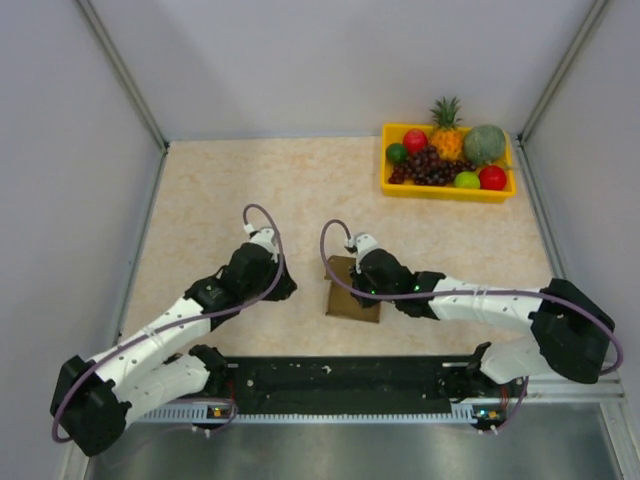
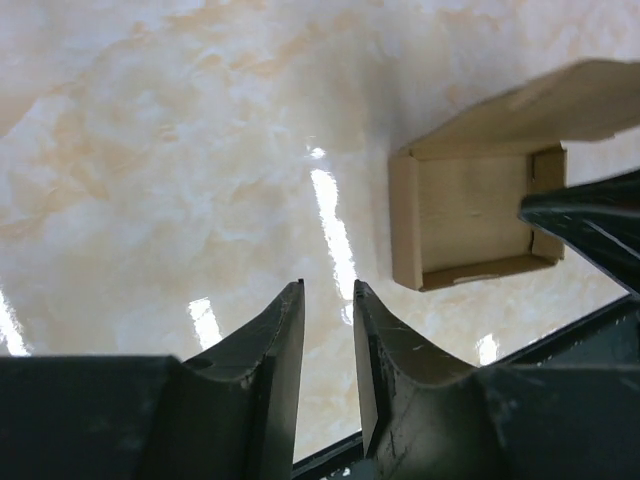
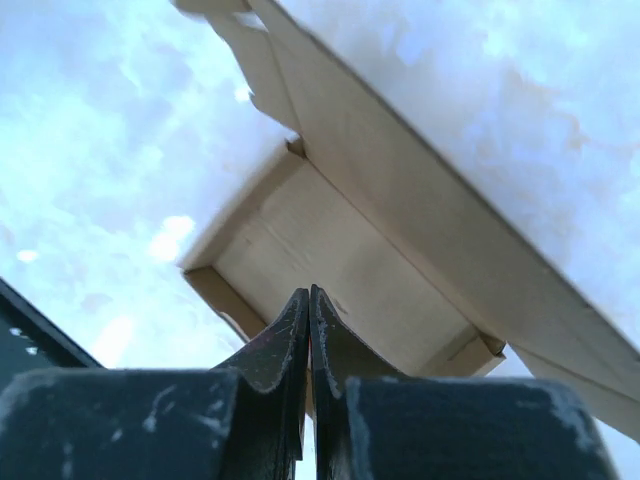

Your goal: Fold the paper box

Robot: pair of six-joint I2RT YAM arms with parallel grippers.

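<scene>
From above: the box sits on the table, about centre and just ahead of the arm bases. It's well apart from the fruit tray in the far right corner. The right claw is over the box. The left claw hangs just to its left, not touching.

Left wrist view: the jaws are a narrow slit apart with nothing between them and bare table below. The box lies off to the right, walls up, lid standing open. The right claw's dark finger pokes in at the box's right side.

Right wrist view: the fingers are pressed tight together, tips down by the near wall inside the box. Whether they touch the card, I can't tell.

My read: this is thin card, light, and stiff only between its creases. It'll likely skid on this glossy top and dent under a hard pinch. The best hold looks like the lid's free edge, with the other claw pinning the base.
</scene>
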